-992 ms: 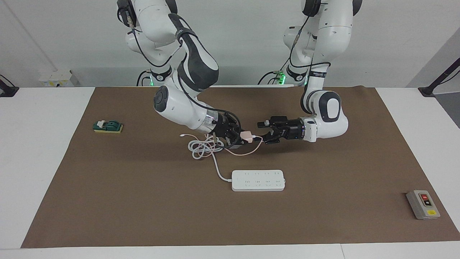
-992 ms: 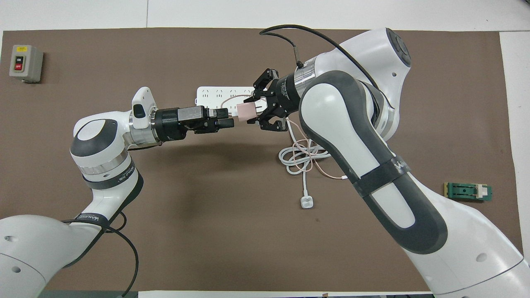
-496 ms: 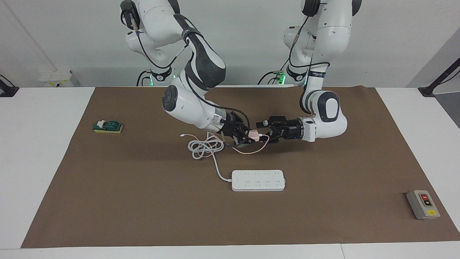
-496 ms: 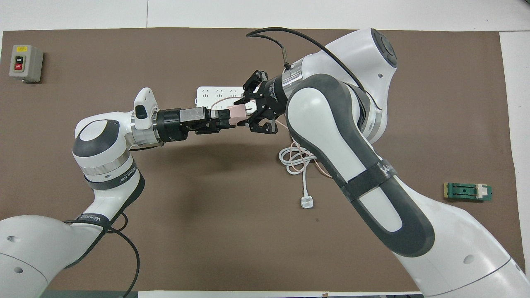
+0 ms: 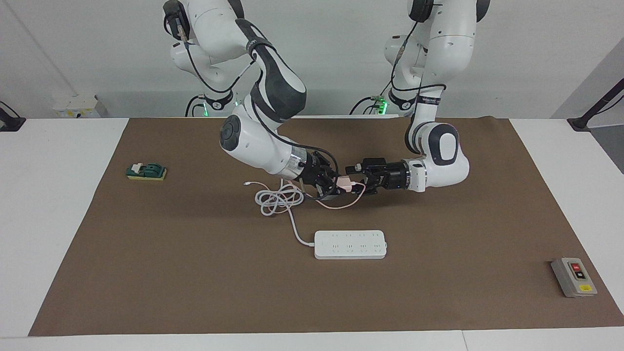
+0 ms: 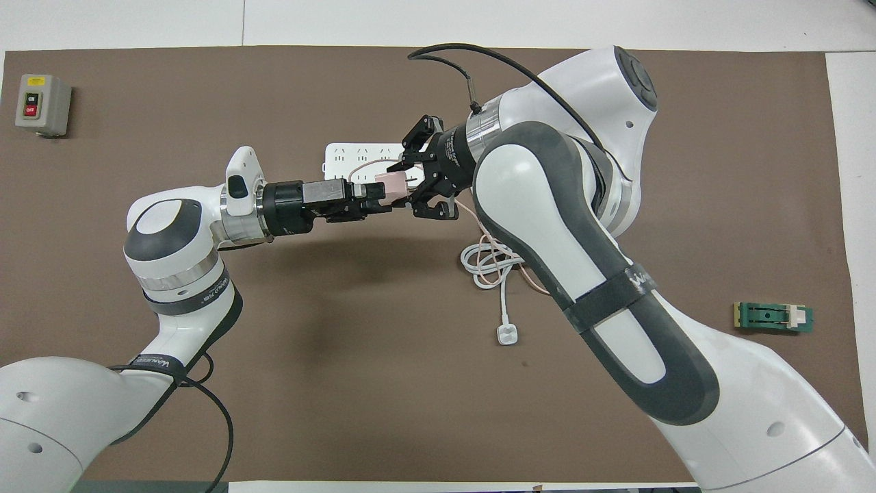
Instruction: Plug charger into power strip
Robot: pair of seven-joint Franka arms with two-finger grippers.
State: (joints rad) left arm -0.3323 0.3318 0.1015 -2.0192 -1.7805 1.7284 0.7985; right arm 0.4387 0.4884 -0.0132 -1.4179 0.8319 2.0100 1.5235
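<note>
Both arms meet over the middle of the brown mat (image 5: 146, 273); the charger (image 5: 345, 183) hangs in the air between them, above the bare mat and nearer to the robots than the power strip (image 5: 350, 244). The right gripper (image 5: 331, 187) is clenched on the pale-pink cube, its fingers on either side of it; the left gripper (image 5: 360, 185) comes in level from the other arm's end and its tips are right at the cube, though I cannot tell whether they have closed on it or only touch it. The thin pink cable (image 5: 336, 206) droops from the charger in a loop down to the mat, then runs back to a tangle with the strip's thick white cord (image 5: 275, 200); that cord's small white plug (image 6: 507, 335) lies nearer to the robots. The strip lies flat, sockets up, with nothing plugged in; a grey button box (image 5: 574, 277) sits toward the left arm's end of the table; a green block (image 5: 146, 171) sits toward the right arm's end.
</note>
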